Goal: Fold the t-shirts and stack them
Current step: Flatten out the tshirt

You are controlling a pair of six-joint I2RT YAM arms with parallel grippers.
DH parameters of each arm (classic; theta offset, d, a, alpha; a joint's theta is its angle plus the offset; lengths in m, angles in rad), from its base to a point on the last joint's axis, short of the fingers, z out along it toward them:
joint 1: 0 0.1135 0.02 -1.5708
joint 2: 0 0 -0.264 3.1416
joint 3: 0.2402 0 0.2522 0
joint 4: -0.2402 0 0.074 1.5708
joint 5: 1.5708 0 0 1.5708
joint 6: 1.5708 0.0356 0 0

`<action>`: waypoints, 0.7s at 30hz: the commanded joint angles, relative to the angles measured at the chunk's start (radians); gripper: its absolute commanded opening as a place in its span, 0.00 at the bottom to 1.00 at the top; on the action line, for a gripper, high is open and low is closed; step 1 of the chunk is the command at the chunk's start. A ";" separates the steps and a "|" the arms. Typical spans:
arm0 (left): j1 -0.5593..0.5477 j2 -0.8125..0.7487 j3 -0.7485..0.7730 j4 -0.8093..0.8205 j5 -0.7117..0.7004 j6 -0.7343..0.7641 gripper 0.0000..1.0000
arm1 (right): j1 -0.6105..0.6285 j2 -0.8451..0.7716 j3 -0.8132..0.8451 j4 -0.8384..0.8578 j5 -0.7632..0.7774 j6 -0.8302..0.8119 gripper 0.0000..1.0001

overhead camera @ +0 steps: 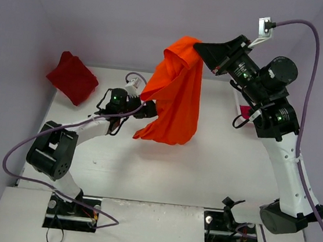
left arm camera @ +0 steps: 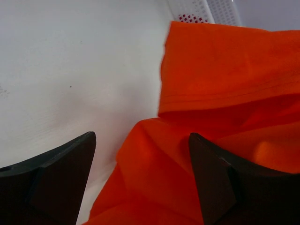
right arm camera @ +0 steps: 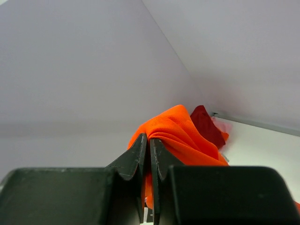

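The bright orange t-shirt hangs in the air over the back of the table, its lower hem near the tabletop. My right gripper is raised high and shut on the shirt's top; in the right wrist view its jaws pinch a bunched fold of orange cloth. My left gripper is at the shirt's left edge, low over the table. Its jaws stand open, with loose orange cloth lying between them, unpinched. The dark red t-shirt lies folded at the back left.
A white mesh basket stands beyond the orange shirt, with red showing through its holes. A patch of crimson-pink shows behind the right arm. Grey walls close the table at the back and both sides.
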 commanded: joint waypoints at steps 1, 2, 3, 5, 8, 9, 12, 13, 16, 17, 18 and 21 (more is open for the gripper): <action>-0.005 -0.014 0.050 0.157 0.046 -0.027 0.74 | 0.006 0.033 0.056 0.109 -0.066 0.041 0.00; -0.007 -0.011 0.053 0.166 0.044 -0.030 0.74 | 0.006 0.039 0.064 0.114 -0.072 0.046 0.00; -0.007 0.001 0.056 0.175 0.041 -0.033 0.74 | 0.008 0.042 0.070 0.115 -0.076 0.052 0.00; -0.005 0.015 0.067 0.215 0.038 -0.045 0.74 | 0.006 0.045 0.084 0.118 -0.092 0.057 0.00; -0.005 0.054 0.070 0.296 0.030 -0.081 0.73 | 0.008 0.044 0.093 0.118 -0.101 0.061 0.00; -0.007 0.080 0.068 0.321 0.030 -0.093 0.72 | 0.008 0.038 0.091 0.118 -0.103 0.061 0.00; -0.013 0.135 0.068 0.422 0.038 -0.145 0.57 | 0.006 0.026 0.081 0.117 -0.099 0.060 0.00; -0.016 0.149 0.068 0.467 0.043 -0.159 0.50 | 0.006 0.021 0.075 0.117 -0.098 0.060 0.00; -0.024 0.179 0.057 0.539 0.063 -0.199 0.20 | 0.008 0.012 0.062 0.115 -0.092 0.057 0.00; -0.025 0.181 0.047 0.551 0.064 -0.208 0.14 | 0.008 0.007 0.058 0.117 -0.089 0.055 0.00; -0.025 0.178 0.041 0.556 0.064 -0.207 0.03 | 0.006 0.006 0.052 0.117 -0.084 0.054 0.00; -0.025 0.137 0.024 0.494 0.055 -0.173 0.00 | 0.005 -0.004 0.041 0.115 -0.072 0.051 0.00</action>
